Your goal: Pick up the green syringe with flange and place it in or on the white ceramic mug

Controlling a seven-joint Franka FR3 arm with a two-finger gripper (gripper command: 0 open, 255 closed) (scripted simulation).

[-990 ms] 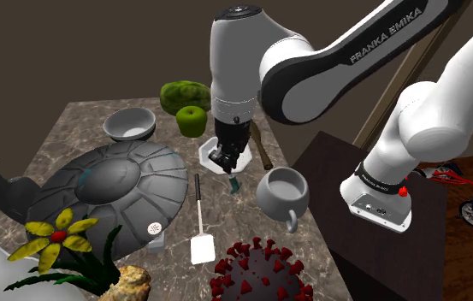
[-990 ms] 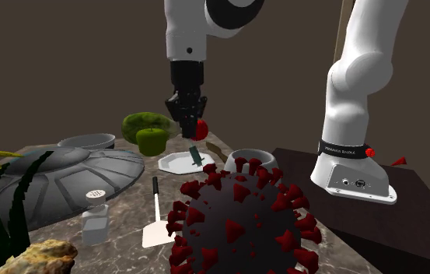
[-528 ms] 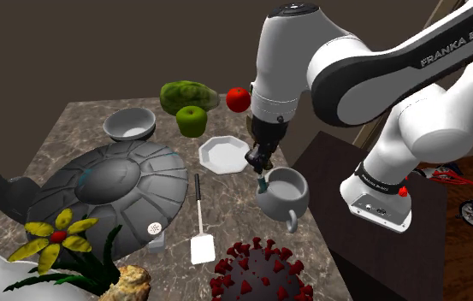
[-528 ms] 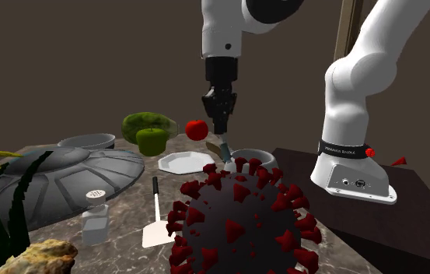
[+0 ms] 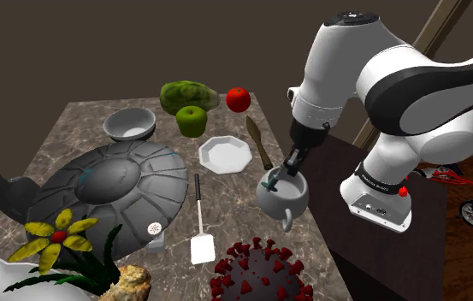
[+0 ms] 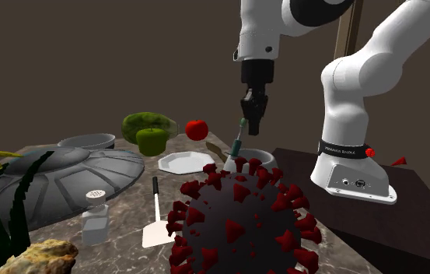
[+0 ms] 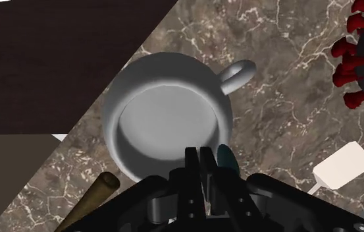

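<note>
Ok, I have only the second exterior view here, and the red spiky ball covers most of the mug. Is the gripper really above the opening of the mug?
Observer: Yes. In the wrist view the opening of the mug lies straight below the gripper.
Operator: And where is the lower end of the syringe?
Observer: In the shoulder view the green syringe slants down from the gripper, and its lower end appears to be inside the rim.
Operator: Which way does the handle point?
Observer: Toward the red spiky ball; the shoulder view shows this.
</note>
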